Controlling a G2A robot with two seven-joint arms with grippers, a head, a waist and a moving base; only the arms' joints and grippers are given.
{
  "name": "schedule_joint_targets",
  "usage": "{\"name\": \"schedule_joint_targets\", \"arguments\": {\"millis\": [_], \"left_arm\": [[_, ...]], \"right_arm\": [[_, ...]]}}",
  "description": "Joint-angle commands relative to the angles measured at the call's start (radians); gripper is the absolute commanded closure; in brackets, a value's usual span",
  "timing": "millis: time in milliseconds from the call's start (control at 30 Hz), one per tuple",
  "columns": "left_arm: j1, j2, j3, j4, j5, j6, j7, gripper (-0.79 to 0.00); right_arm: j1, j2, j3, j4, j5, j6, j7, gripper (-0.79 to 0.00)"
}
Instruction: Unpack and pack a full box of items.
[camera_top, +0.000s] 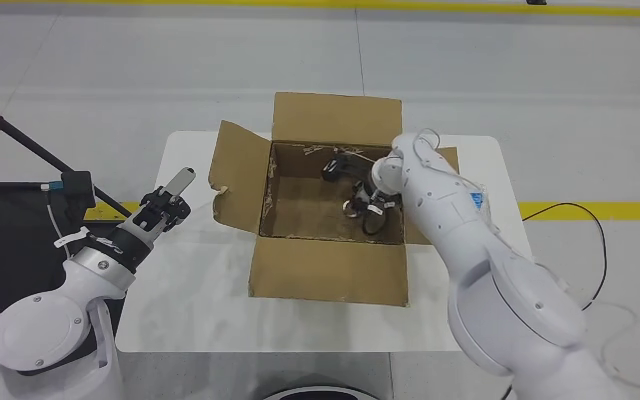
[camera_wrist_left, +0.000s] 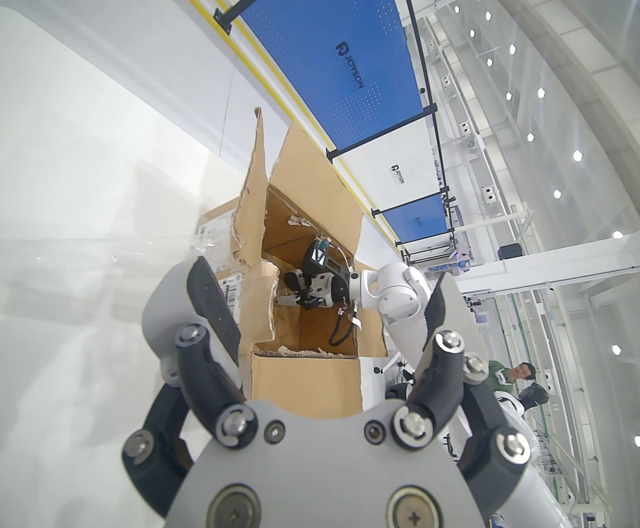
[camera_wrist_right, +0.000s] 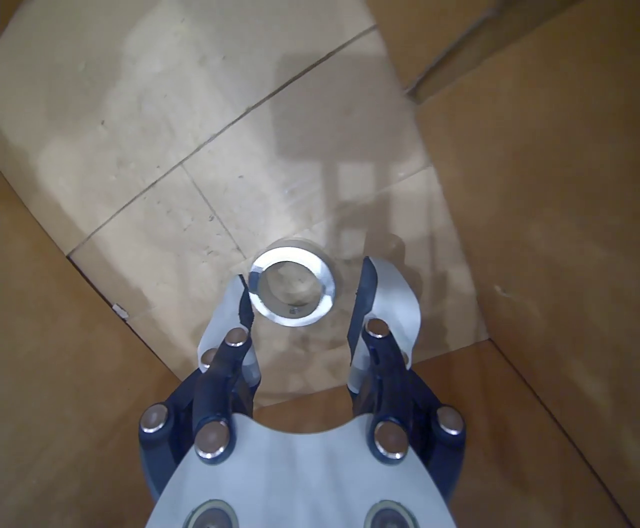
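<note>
Grey workshop floor (camera_top: 120, 80) marked with yellow lines (camera_top: 580, 210) surrounds the white desk (camera_top: 190, 300) where a two-armed robot works at an open cardboard box (camera_top: 330, 270), its flaps (camera_top: 235, 175) torn and folded outward. The right arm reaches down inside the box. The right arm's fingers (camera_wrist_right: 387, 305) stand wide apart on either side of a silver ring (camera_wrist_right: 292, 290) on the box's brown bottom. The ring appears to lie flat, its hole facing up toward the wrist, so it offers no long axis to line up with. It sits between the fingertips but off centre, touching or just beside one pad and clearly apart from the other. The left arm's fingers (camera_wrist_left: 210, 300) are also spread wide and hold nothing. They hang near the desk's edge outside the box, beyond its torn side flap, well apart from the ring. The right arm is by far the nearer, and the coming move looks to be its own: closing across the ring's outer rim to lift it out. Because the ring lies to one side of the gap, the far finger would likely push it across before the grip tightens, and the smooth round rim could slip.
</note>
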Motion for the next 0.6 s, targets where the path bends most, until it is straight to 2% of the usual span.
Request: {"name": "schedule_joint_targets", "arguments": {"millis": [0, 133, 233, 567], "left_arm": [[0.0, 0.0, 0.0, 0.0, 0.0, 0.0, 0.0, -0.785], [0.0, 0.0, 0.0, 0.0, 0.0, 0.0, 0.0, -0.785], [0.0, 0.0, 0.0, 0.0, 0.0, 0.0, 0.0, -0.785], [0.0, 0.0, 0.0, 0.0, 0.0, 0.0, 0.0, -0.785]], "right_arm": [[0.002, 0.002, 0.003, 0.002, -0.001, 0.018, -0.015, -0.483], [0.0, 0.006, 0.01, 0.003, 0.001, 0.044, -0.024, -0.449], [-0.004, 0.007, 0.012, 0.002, -0.003, 0.069, -0.008, -0.388], [-0.012, 0.009, 0.022, -0.008, 0.0, 0.064, 0.032, -0.372]]}}
